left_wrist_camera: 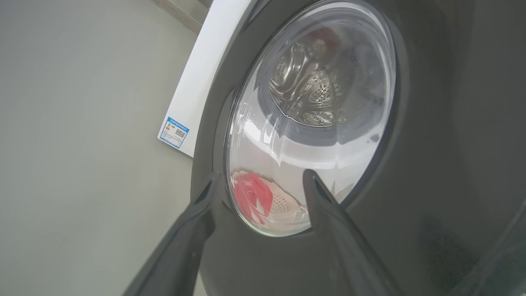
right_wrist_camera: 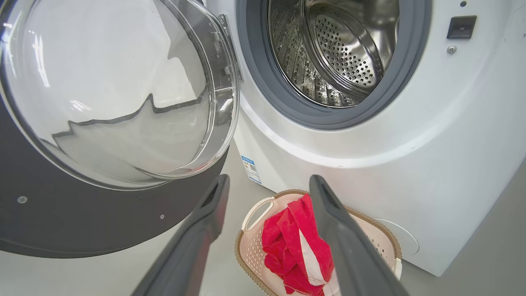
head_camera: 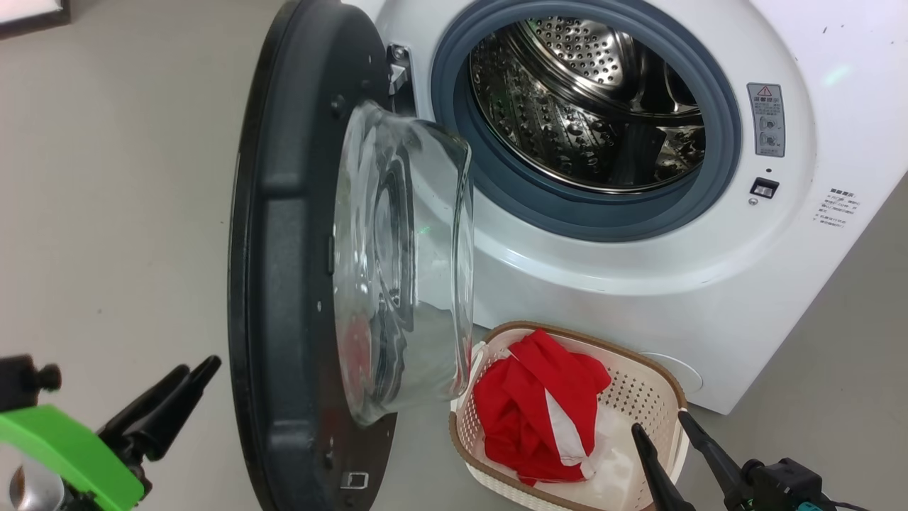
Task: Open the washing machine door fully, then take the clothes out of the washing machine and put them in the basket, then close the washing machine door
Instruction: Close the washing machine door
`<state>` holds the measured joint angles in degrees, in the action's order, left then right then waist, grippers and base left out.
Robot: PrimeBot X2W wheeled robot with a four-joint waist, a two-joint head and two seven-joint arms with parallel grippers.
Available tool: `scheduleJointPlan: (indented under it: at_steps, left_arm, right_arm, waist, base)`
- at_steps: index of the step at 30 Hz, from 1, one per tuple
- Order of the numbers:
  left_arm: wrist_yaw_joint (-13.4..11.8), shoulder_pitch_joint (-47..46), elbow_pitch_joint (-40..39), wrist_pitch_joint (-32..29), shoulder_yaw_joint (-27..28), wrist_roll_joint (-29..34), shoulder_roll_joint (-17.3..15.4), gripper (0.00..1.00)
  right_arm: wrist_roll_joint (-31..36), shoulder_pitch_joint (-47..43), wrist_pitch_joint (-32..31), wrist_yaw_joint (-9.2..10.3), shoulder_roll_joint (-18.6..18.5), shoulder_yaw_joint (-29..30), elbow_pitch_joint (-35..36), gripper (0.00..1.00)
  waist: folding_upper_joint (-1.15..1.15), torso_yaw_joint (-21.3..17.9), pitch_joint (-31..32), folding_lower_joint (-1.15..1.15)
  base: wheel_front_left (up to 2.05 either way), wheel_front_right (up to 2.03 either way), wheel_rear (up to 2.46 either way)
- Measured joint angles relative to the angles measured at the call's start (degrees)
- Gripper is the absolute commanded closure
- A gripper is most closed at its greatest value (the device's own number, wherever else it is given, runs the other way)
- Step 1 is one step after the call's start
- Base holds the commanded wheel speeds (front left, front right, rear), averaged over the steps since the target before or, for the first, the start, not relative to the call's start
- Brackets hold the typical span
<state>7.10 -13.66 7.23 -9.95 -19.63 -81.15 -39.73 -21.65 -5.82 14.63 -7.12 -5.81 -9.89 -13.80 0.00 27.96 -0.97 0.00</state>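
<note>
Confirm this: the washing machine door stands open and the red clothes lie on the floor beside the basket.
Wrong place: the clothes lie inside the basket, not beside it; the head view shows this. The washing machine door does stand open.

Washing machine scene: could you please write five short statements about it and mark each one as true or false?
1. The washing machine door stands open. True.
2. The red clothes lie inside the drum. False: they lie in the basket, and no fabric shows in the drum.
3. The basket stands on the floor in front of the washing machine. True.
4. The right pincer is shut on the clothes. False: it is open and holds nothing, close to the basket.
5. The left pincer is open, on the door's outer side. True.
</note>
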Motion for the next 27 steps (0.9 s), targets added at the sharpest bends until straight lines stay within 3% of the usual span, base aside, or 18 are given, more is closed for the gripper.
scheduleJointPlan:
  at_steps: [19, 27]
  left_arm:
    - [0.0, 5.6, 12.7, 18.9, -3.7, 1.0, 6.8, 0.0]
    - [0.0, 5.8, 15.6, 22.7, -6.3, 1.7, 9.4, 0.0]
  right_arm:
    - [0.0, 0.2, 0.0, 0.0, 0.0, 0.1, -0.7, 0.0]
    - [0.0, 0.2, 0.0, 0.0, 0.0, 0.4, -0.9, 0.0]
  waist:
    - [0.0, 0.1, -0.7, 0.0]
    - [0.0, 0.0, -0.8, 0.0]
  base:
    - [0.0, 0.0, 0.0]
    - [0.0, 0.0, 0.0]
